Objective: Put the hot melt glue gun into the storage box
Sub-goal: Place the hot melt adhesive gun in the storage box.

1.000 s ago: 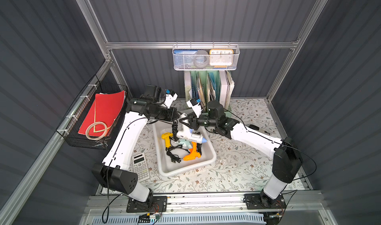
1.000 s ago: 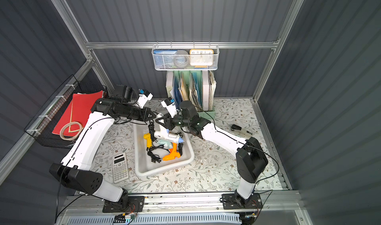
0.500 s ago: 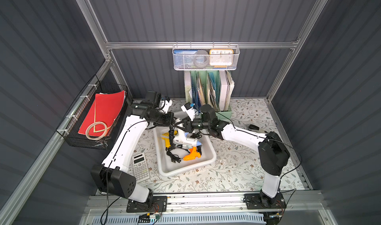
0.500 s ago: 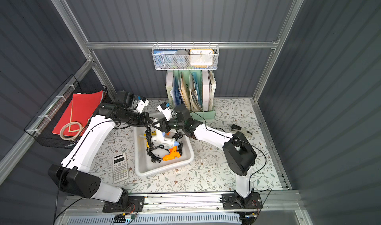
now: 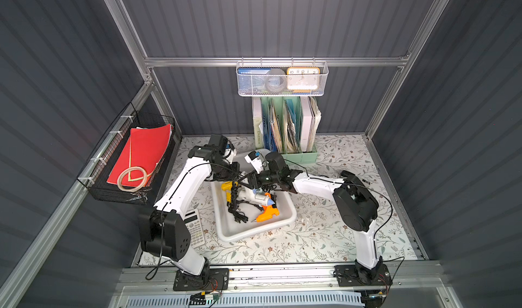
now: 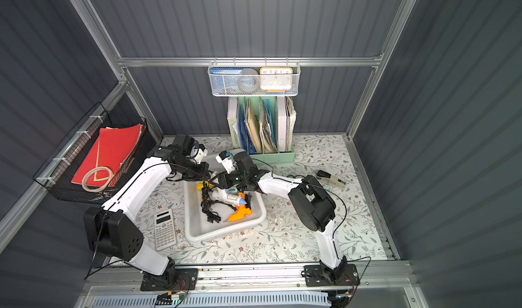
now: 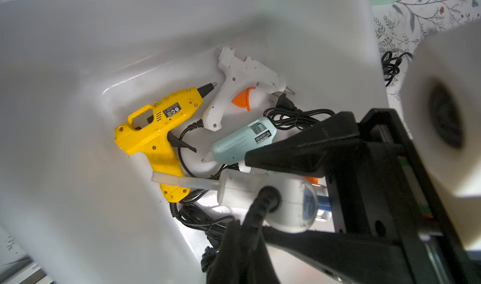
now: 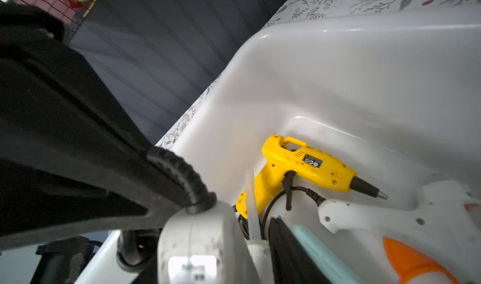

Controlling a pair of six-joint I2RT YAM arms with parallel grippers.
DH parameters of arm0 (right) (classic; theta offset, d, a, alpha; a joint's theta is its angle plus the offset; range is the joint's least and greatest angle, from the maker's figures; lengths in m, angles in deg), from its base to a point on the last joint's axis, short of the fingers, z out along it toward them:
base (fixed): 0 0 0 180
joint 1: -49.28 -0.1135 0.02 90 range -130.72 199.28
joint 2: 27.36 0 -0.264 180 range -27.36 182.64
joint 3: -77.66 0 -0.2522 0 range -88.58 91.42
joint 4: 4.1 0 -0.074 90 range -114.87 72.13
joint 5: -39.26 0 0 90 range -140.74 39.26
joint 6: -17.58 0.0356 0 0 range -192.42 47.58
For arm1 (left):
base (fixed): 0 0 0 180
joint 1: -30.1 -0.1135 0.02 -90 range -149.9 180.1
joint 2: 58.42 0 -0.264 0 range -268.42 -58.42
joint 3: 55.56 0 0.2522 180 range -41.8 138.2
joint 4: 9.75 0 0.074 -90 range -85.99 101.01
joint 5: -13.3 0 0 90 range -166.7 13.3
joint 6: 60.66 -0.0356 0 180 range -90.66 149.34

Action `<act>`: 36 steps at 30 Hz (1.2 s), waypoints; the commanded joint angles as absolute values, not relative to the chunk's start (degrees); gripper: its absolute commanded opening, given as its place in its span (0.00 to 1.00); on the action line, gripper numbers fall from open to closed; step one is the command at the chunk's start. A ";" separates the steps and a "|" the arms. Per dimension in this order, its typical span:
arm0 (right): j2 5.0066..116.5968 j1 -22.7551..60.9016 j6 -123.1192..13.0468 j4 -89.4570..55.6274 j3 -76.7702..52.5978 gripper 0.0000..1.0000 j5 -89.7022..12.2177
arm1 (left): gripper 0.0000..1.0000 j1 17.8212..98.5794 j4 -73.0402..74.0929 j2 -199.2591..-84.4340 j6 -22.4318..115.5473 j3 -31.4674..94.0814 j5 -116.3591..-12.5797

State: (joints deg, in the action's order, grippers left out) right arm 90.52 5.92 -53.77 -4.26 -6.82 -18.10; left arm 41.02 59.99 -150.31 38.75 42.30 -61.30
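Leftmost on the mat (image 5: pixel 310 236), a calculator (image 5: pixel 195 227) lies clear of the work. Next along, the left gripper (image 5: pixel 233 176) hangs over the box (image 5: pixel 248 229). Its jaws are pinched tight on the cord (image 5: pixel 233 199), whose black bundle dangles down into the box.

The white gun (image 5: pixel 255 197) is already inside the box, lying on a heap of other guns. Its glue stick (image 7: pixel 182 181) crosses over the grip of a yellow gun (image 7: pixel 156 131), and an orange gun (image 5: pixel 267 212) sits just beside its blue nozzle (image 5: pixel 270 201).

From the right, the right gripper (image 5: pixel 248 181) reaches in with its jaws apart, astride the handle (image 7: pixel 273 202). The right wrist view shows a gap between one finger and the handle, so the hold looks loose rather than clamped.

The white gun is probably a hard, hollow plastic shell: stiff, fairly light, and smooth enough to twist in a pinch. The flat sides of the handle look like the safest place to hold it. The nozzle is rounded and would give a poor grip. The glue stick is thin and would likely slide out or snap. The cord is limp, so holding it steers nothing and only keeps the bundle from snagging on the rim. Resting on an uneven heap, the white gun may rock or slip sideways once nothing steadies it.
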 commanded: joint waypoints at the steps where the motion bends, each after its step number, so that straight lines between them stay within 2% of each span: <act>1: 91.29 6.30 -54.13 -6.82 -4.90 0.54 -20.61 | 0.00 40.34 59.47 -150.85 38.78 42.10 -60.33; 8: 88.49 6.32 -55.58 -12.03 -5.25 0.73 -26.11 | 0.00 37.99 59.73 -153.45 39.82 42.06 -61.22; 14: 82.77 6.38 -57.60 -16.07 -7.00 0.85 -31.82 | 0.00 35.66 60.92 -157.59 41.07 45.64 -65.06; 21: 74.17 6.38 -59.18 -20.62 -11.71 0.96 -42.07 | 0.00 34.98 61.38 -163.35 43.45 51.68 -69.89; 25: 68.95 8.09 -56.97 -25.72 -14.37 0.96 -49.91 | 0.00 34.95 61.25 -165.56 45.30 53.07 -71.95; 26: 67.71 8.99 -56.02 -27.90 -14.84 0.96 -51.40 | 0.03 34.98 61.07 -165.82 45.48 53.12 -71.66; 28: 64.70 11.87 -53.62 -31.80 -16.63 0.96 -53.49 | 0.23 34.95 60.66 -166.14 45.60 53.02 -70.09; 31: 58.40 17.62 -50.09 -35.07 -21.84 0.96 -54.83 | 0.43 34.94 60.51 -165.78 45.68 53.07 -69.24; 36: 48.48 28.24 -46.38 -44.45 -29.25 0.96 -58.84 | 0.60 34.98 61.11 -164.07 45.60 54.36 -68.73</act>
